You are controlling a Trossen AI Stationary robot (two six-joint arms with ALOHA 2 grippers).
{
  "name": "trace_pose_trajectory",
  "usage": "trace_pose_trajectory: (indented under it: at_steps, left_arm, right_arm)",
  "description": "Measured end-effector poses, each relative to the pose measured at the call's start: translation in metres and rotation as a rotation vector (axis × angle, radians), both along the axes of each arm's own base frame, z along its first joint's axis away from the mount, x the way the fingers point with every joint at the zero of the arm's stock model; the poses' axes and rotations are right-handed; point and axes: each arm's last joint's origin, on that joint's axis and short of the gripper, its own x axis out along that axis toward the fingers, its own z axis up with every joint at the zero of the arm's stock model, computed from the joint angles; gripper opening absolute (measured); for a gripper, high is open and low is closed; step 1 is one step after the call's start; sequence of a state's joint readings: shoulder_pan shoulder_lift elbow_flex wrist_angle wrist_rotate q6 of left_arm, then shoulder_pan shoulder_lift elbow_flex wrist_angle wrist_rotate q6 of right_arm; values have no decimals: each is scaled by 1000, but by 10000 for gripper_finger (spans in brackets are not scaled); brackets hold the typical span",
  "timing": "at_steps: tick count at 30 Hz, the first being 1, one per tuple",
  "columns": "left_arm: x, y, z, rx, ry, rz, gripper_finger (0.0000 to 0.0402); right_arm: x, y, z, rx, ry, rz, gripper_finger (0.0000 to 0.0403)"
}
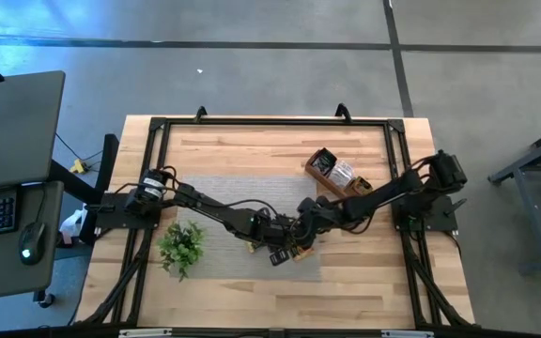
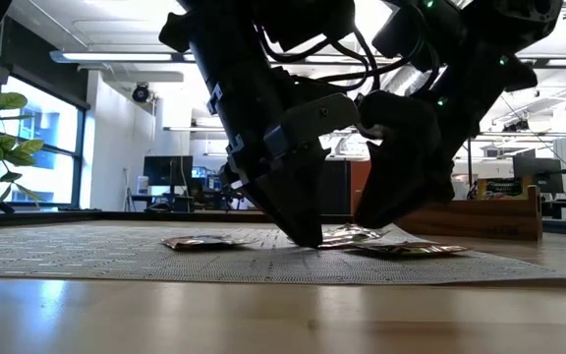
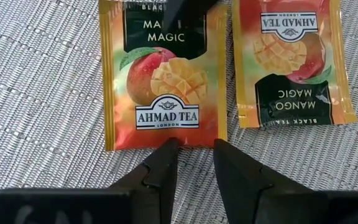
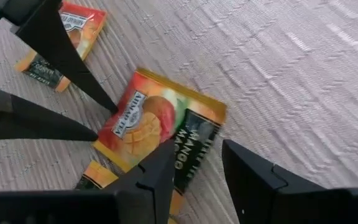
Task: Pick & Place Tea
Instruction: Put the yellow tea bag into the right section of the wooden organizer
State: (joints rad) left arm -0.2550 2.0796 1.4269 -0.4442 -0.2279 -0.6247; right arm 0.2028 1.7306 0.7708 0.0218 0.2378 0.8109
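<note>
An orange-and-white tea sachet (image 3: pixel 166 81) lies flat on the grey woven mat (image 1: pixel 224 202). My left gripper (image 3: pixel 196 148) is open, slanting down, with its fingertips at the sachet's labelled short edge. My right gripper (image 4: pixel 196 149) is open and comes from the opposite side, with one finger on the sachet's black end. A second sachet (image 3: pixel 291 62) lies flat beside the first. A third (image 4: pixel 98 177) lies close by. In the high view both grippers (image 1: pixel 289 239) meet at the mat's right part. My left gripper's two fingertips (image 4: pixel 112 107) stand on the mat against the sachet's labelled short edge (image 3: pixel 166 142), slanting down from the table's left. Whether they press the edge or only meet it I cannot tell. My right gripper has one fingertip (image 4: pixel 162 149) down on the sachet's black end (image 4: pixel 188 146), slanting down from the table's right. Its other finger (image 4: pixel 232 149) is off the sachet, over the mat. The sachet lies flat.
A wooden box (image 1: pixel 336 172) holding more sachets stands at the back right of the table. A green plant sprig (image 1: pixel 181 246) sits at the mat's near left corner. Another sachet (image 2: pixel 199 241) lies on the mat left of the grippers.
</note>
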Motion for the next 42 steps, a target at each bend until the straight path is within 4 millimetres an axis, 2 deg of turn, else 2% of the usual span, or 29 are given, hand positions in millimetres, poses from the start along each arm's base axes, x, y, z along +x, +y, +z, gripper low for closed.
trace_pose_trajectory:
  at_steps: [8, 12, 18, 23, 26, 30, 34, 42]
  left_arm:
    - [0, 0, 0, 5, -6, 2, 104]
    - [0, 0, 0, 4, -7, 1, 104]
    - [1, 0, 0, 11, -9, 4, 104]
    - [1, 0, 0, 13, -10, 5, 104]
    - [1, 0, 0, 17, -11, 6, 104]
    - [1, 0, 1, 17, -16, 8, 104]
    - [1, 0, 0, 18, -14, 8, 104]
    - [1, 1, 0, 17, -14, 8, 104]
  right_arm:
    - [7, 1, -11, -31, -22, 40, 124]
    - [7, 1, -11, -55, -21, 52, 92]
    - [7, 1, -11, -107, -22, 114, 9]
    - [6, 1, -7, -115, -15, 134, 14]
    - [0, 0, 4, -122, 3, 145, 3]
    - [-15, -5, 28, -170, 28, 105, 5]
    - [-39, -11, 53, -202, 94, 53, 3]
    - [-111, -23, 96, -267, 259, -111, 1]
